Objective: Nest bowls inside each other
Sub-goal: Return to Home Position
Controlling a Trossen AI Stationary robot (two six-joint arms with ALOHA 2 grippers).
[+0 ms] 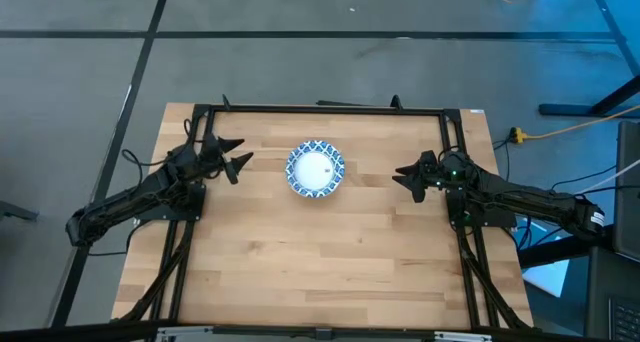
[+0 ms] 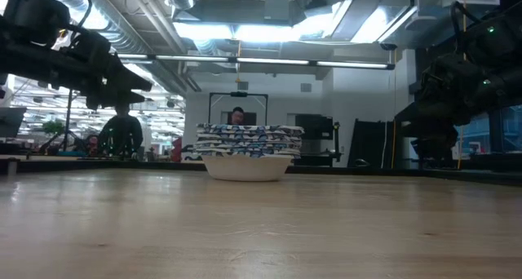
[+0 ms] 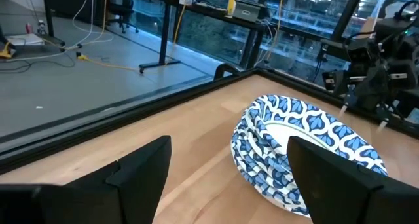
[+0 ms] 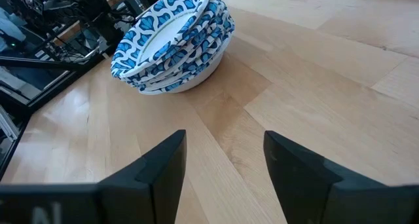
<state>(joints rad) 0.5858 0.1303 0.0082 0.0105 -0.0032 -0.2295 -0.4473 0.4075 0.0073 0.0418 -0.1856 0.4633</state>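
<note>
Left hand (image 1: 246,152) and right hand (image 1: 397,176) hover empty, both spread open, either side of the bowls (image 1: 316,169), all nested in one stack on the counter (image 1: 300,262), so I judge nesting finished.

The bowls (image 1: 316,169) sit nested in one stack on the table (image 1: 300,272), near its middle. The left gripper (image 1: 238,158) hangs left of the stack and the right gripper (image 1: 402,175) right of it, both apart from it.
</note>
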